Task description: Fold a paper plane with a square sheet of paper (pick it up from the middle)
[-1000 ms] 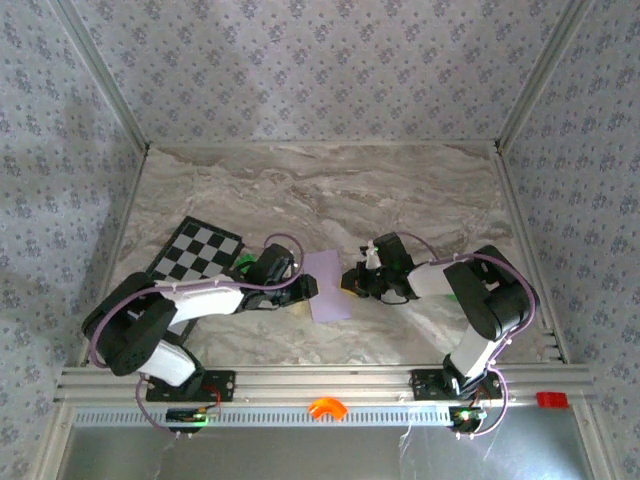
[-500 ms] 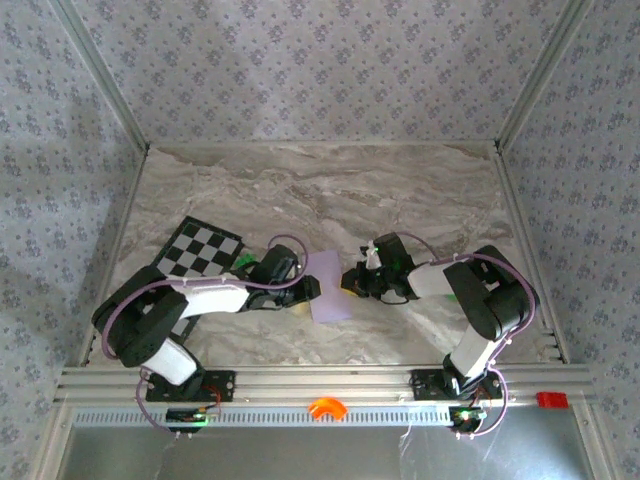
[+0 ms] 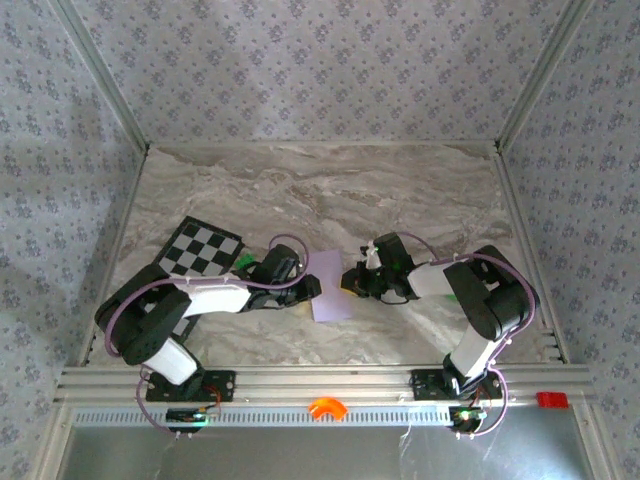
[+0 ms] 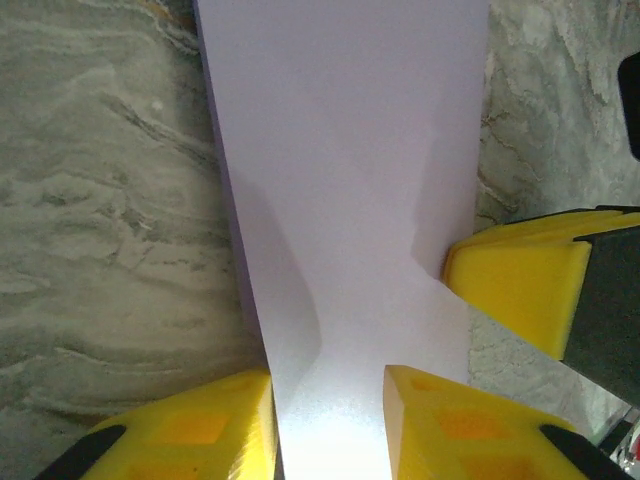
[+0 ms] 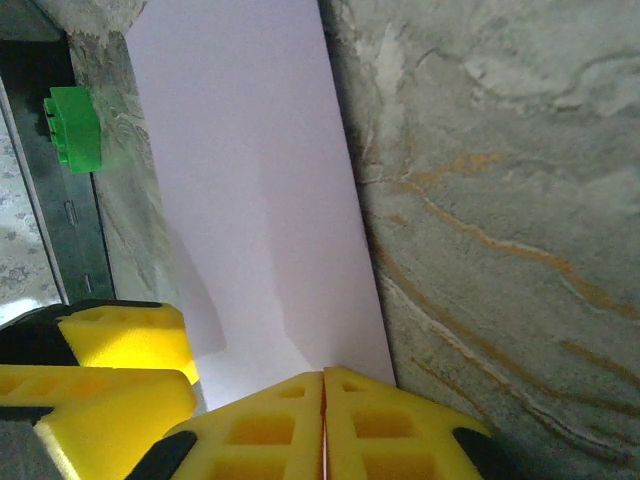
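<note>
With the square sheet of paper (image 3: 331, 285), folded narrow, lying mid-table (image 3: 330, 190) between the arms, the left tool (image 4: 325, 390), part-open astride its left edge, should close squarely there while the right tool (image 5: 322, 388), shut at the right edge, steadies it against sliding.

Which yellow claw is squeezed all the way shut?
The right gripper: its fingers press together at the edge of the lilac paper. The left gripper has a gap between its fingers, with paper in it.
</note>
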`<action>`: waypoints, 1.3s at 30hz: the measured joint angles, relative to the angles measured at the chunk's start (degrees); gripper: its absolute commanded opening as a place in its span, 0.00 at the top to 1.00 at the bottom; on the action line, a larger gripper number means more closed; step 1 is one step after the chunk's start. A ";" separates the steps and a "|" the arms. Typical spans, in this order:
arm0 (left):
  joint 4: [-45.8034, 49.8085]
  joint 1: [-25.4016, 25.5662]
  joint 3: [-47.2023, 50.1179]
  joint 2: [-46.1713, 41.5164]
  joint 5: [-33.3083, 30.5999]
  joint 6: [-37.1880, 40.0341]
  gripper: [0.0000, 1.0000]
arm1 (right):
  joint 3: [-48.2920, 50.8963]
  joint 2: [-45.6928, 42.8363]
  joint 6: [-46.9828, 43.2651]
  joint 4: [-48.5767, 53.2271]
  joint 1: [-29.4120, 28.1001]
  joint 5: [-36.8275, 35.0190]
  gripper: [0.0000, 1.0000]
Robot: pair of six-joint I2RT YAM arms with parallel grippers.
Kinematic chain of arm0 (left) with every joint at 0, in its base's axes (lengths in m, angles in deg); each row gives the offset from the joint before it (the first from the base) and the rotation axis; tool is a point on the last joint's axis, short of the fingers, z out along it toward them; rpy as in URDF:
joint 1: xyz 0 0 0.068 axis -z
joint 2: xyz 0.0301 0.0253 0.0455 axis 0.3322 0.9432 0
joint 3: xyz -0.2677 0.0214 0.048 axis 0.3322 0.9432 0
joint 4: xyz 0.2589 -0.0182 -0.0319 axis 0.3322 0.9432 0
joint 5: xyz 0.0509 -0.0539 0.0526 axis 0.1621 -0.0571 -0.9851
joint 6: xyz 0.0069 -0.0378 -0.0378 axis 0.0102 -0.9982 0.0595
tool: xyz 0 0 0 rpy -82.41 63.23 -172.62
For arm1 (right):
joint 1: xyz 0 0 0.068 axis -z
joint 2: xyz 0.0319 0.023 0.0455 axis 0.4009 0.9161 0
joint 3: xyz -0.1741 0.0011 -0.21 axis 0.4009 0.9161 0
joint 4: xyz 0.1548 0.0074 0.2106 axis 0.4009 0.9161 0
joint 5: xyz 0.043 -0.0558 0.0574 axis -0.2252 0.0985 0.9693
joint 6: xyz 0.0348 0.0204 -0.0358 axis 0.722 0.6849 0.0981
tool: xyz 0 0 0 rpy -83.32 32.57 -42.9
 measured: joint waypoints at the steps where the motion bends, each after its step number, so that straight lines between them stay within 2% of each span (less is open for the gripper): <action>1: -0.04 0.00 0.00 -0.11 -0.13 -0.11 0.71 | 0.00 0.00 0.00 0.00 0.00 0.02 0.90; 8: -0.26 0.00 0.17 -0.44 -0.24 -0.33 0.84 | -0.02 0.00 0.02 -0.09 0.00 0.22 0.87; 11: -0.24 0.00 0.26 -0.44 -0.22 -0.46 0.91 | 0.00 -0.02 0.33 -0.70 0.00 0.87 0.79; 14: -0.24 0.00 0.26 -0.44 -0.22 -0.57 0.95 | 0.33 -0.61 1.03 -2.16 0.07 1.75 0.70; 17: -0.20 0.00 0.26 -0.61 -0.22 -0.66 0.97 | 1.07 -2.91 0.96 -0.98 0.35 1.40 0.64; 23: -0.17 0.00 0.31 -2.93 0.28 -0.63 0.98 | 0.98 -16.83 -5.99 9.90 1.01 -4.22 0.62; 27: 0.26 0.00 0.28 -3.58 1.29 -0.90 0.97 | 2.49 -28.06 -13.77 12.39 -0.13 -10.16 0.58; 30: 1.22 0.00 -0.04 -3.58 2.10 -1.51 0.97 | 5.46 -34.69 -20.85 12.83 -3.02 -15.04 0.57; 33: 2.69 0.00 -1.29 -3.58 2.60 -1.73 0.97 | 8.13 -37.53 -27.45 13.86 -8.04 -19.65 0.56; 39: 3.19 0.00 -3.23 -3.58 3.08 -1.75 0.97 | 10.71 -38.03 -38.84 14.01 -24.72 -32.24 0.54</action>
